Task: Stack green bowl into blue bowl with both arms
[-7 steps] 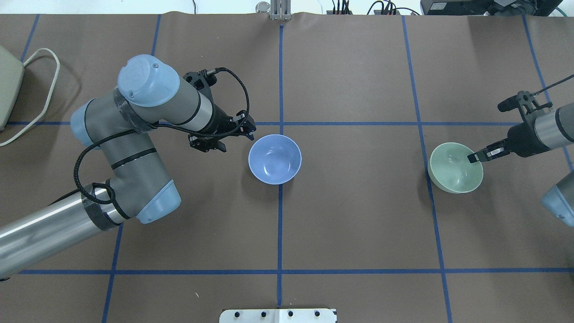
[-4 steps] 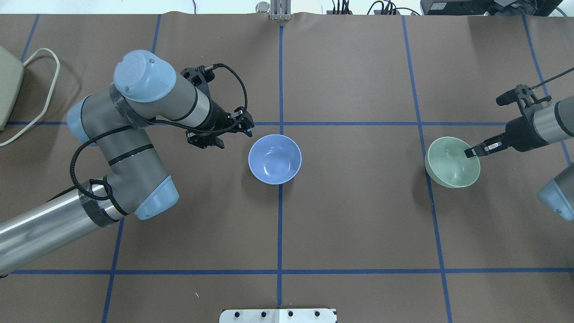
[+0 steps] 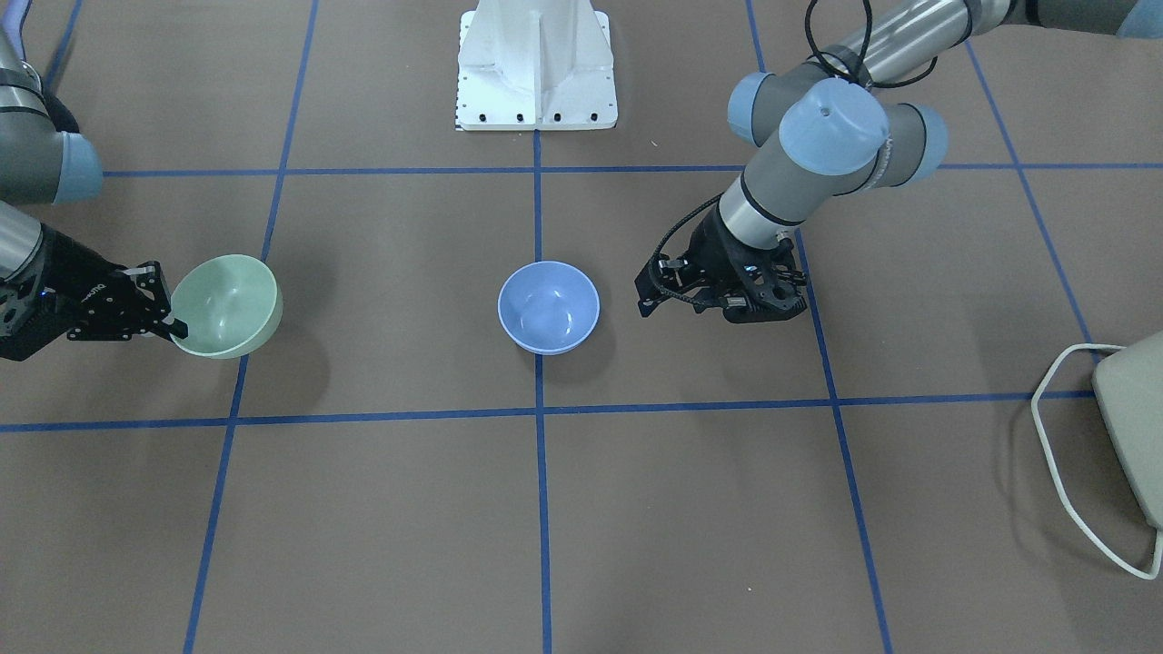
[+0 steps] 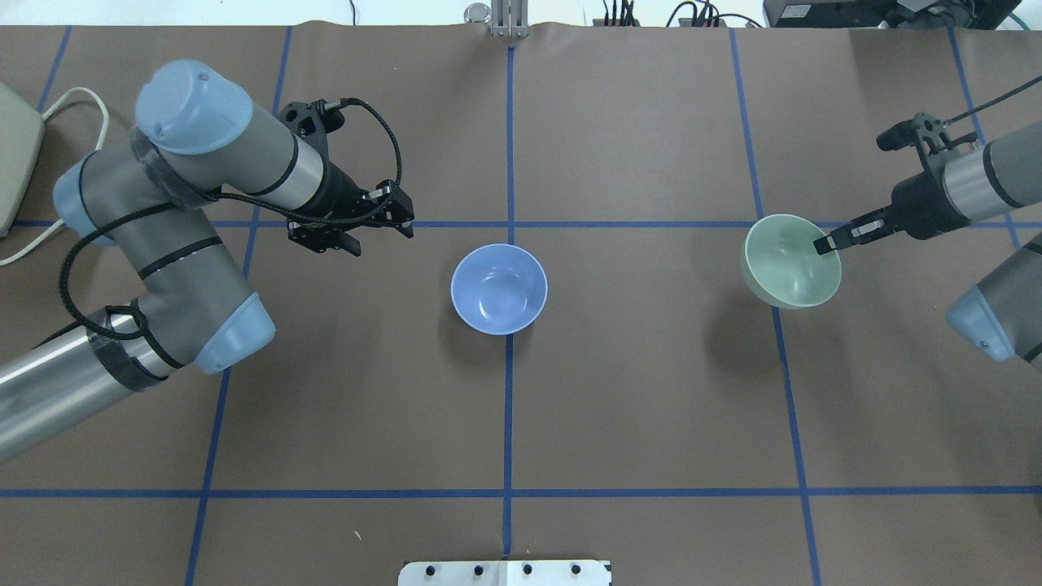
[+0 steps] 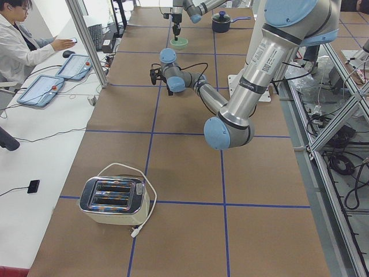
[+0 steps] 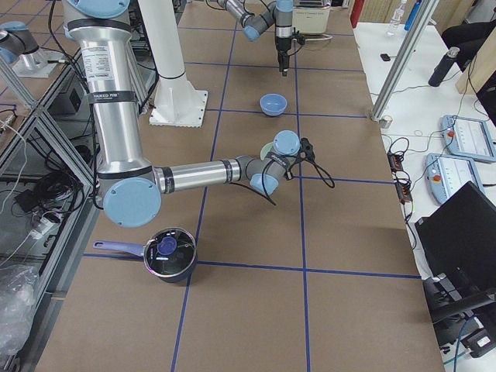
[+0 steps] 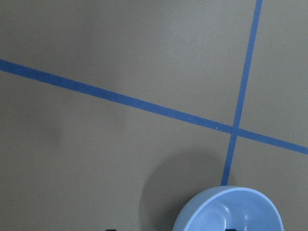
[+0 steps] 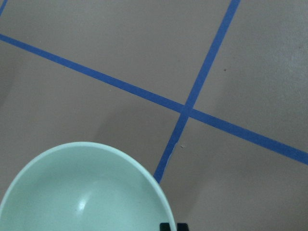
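Observation:
The blue bowl (image 4: 498, 289) stands upright on the table's middle, also in the front view (image 3: 548, 307) and at the bottom of the left wrist view (image 7: 231, 211). My left gripper (image 4: 378, 238) is open and empty, hanging to the left of the blue bowl and apart from it (image 3: 681, 304). My right gripper (image 4: 826, 242) is shut on the near rim of the green bowl (image 4: 785, 264) (image 3: 227, 304) and holds it tilted above the table, to the right of the blue bowl. The green bowl fills the lower left of the right wrist view (image 8: 86, 192).
A cream toaster (image 5: 115, 200) with a white cord stands at the table's far left end (image 3: 1131, 418). A dark pot with a lid (image 6: 167, 256) sits at the far right end. The white pedestal base (image 3: 536, 64) is at the robot's side. Blue tape lines grid the brown table.
My right gripper has lifted the green bowl and carried it left, toward the middle. My left arm has drawn back to the left, away from the blue bowl.

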